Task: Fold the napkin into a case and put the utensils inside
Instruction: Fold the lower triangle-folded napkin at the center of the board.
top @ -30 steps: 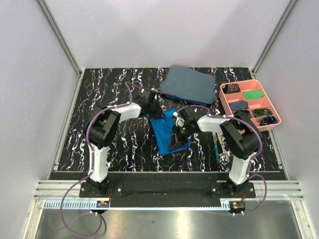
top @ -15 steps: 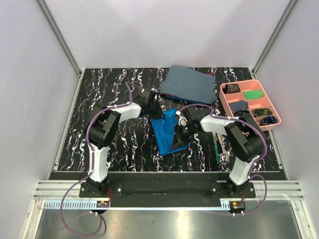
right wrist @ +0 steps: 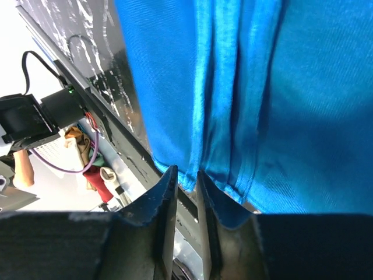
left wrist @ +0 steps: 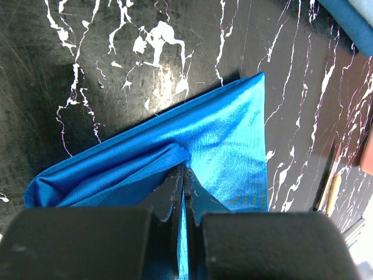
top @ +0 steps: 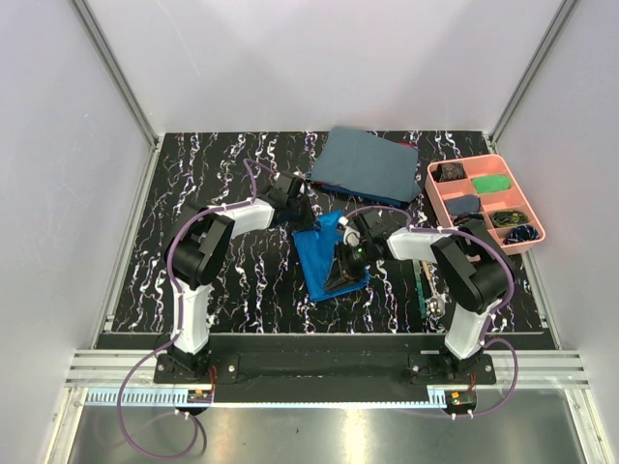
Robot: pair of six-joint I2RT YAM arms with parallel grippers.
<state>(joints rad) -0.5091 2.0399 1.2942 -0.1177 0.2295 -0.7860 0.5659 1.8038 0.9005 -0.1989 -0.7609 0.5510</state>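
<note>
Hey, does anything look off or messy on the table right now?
Only the napkin: it lies crooked and rumpled, with bunched pleats running along it near the right gripper, not a flat, neat fold. Nothing looks spilled or damaged.

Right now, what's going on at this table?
Both arms are working the blue napkin. The left arm has its jaws shut on a fold at the napkin's far left corner. The right arm has its jaws slightly apart over the napkin's near edge. The utensils lie to the napkin's right, not yet inside.
</note>
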